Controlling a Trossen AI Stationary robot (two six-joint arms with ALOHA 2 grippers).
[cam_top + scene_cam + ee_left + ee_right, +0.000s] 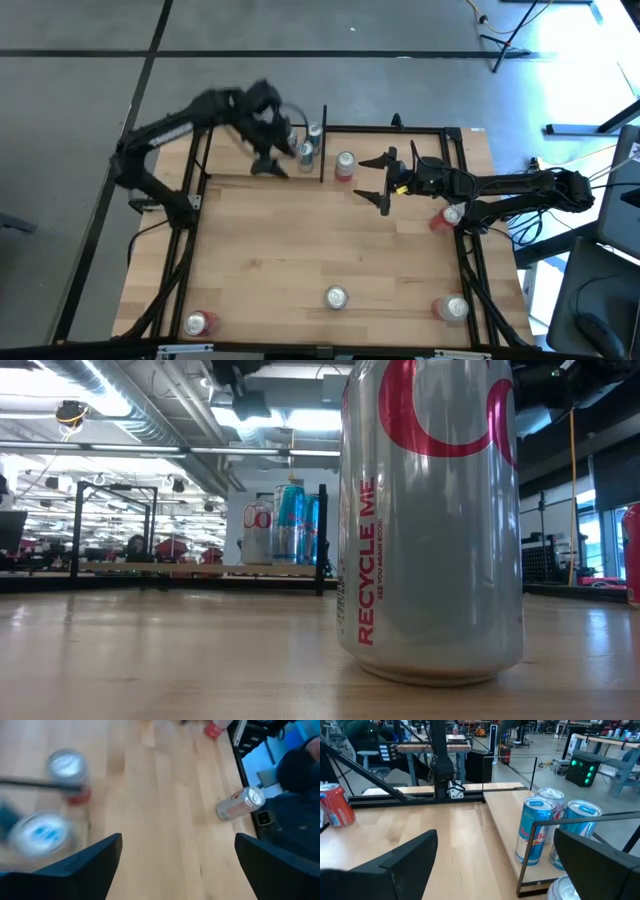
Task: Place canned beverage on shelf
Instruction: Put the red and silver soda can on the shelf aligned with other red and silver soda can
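The shelf [228,168] is a raised wood ledge in black rods at the table's far left. Three cans stand on its right end [505,815]: two blue ones [535,837] and a silver one [551,800] left of them. My left gripper [275,155] hangs open above the shelf beside these cans and holds nothing; its wrist view is blurred. A red-and-silver can [345,165] stands on the table just right of the shelf. Right of that can, my right gripper [383,183] is open, level and pointing at the shelf, with nothing in it.
Loose cans are spread over the table: one [447,217] under my right arm, three along the near edge [200,322], [335,297], [452,308]. The middle one [430,520] fills the low view. Black frame rods border the table.
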